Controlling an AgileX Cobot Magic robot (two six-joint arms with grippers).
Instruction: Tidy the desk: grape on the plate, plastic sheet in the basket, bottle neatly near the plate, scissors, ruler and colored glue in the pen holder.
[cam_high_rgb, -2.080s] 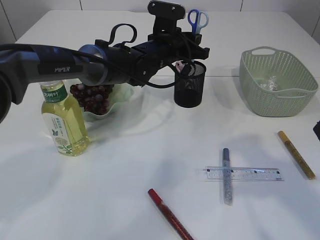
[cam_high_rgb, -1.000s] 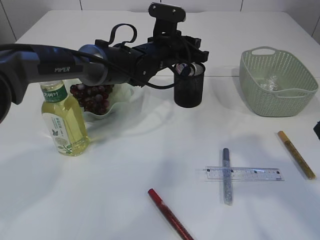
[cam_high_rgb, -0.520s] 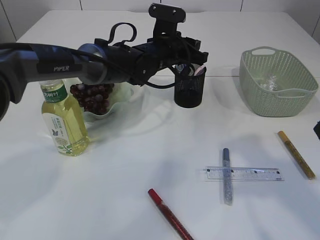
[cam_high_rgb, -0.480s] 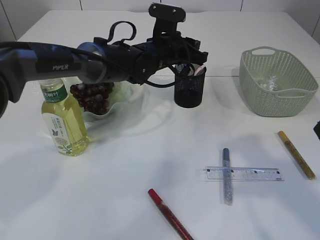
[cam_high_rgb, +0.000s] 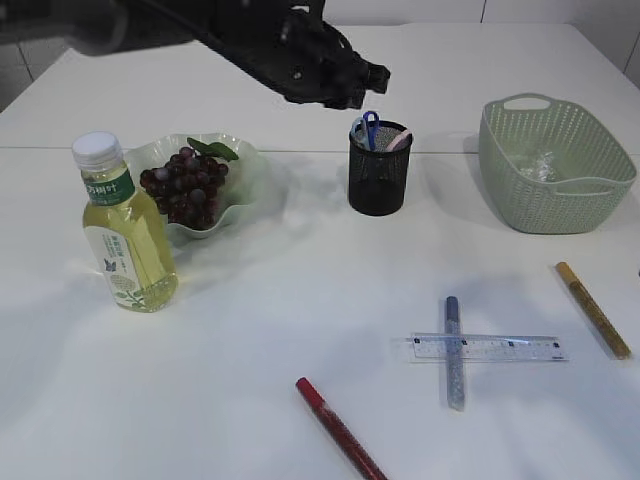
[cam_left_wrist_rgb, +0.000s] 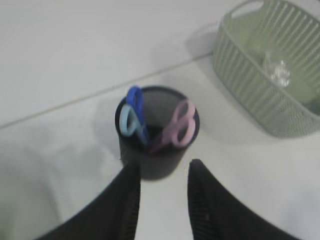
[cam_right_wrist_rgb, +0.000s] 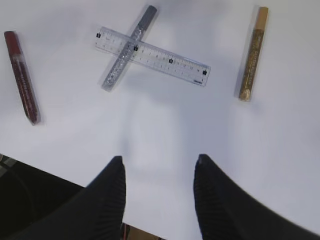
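Overhead, the left gripper (cam_left_wrist_rgb: 162, 192) hung empty above the pen holder (cam_high_rgb: 380, 170), jaws parted.
Blue and pink scissors (cam_left_wrist_rgb: 134, 117) stood inside that holder; the ruler (cam_right_wrist_rgb: 151, 56), crossing a silver glue pen (cam_right_wrist_rgb: 128, 48), lay well in front of it, under the right gripper (cam_right_wrist_rgb: 159, 192), also parted and empty.

- Pen holder (cam_high_rgb: 380, 172): mouth partly taken up by two pairs of scissors (cam_left_wrist_rgb: 155, 125), handles upright; some room between them.
- Above the pen holder: left arm (cam_high_rgb: 290, 50) overhangs up and to the left.
- Left of the pen holder: plate (cam_high_rgb: 240, 165) of grapes, then bottle (cam_high_rgb: 122, 235), both upright obstacles.
- Right of the pen holder: basket (cam_high_rgb: 555, 165), with open table between.
- In front of the pen holder: bare table up to the ruler (cam_high_rgb: 488, 348), which lies across a silver glue pen (cam_high_rgb: 453, 350).
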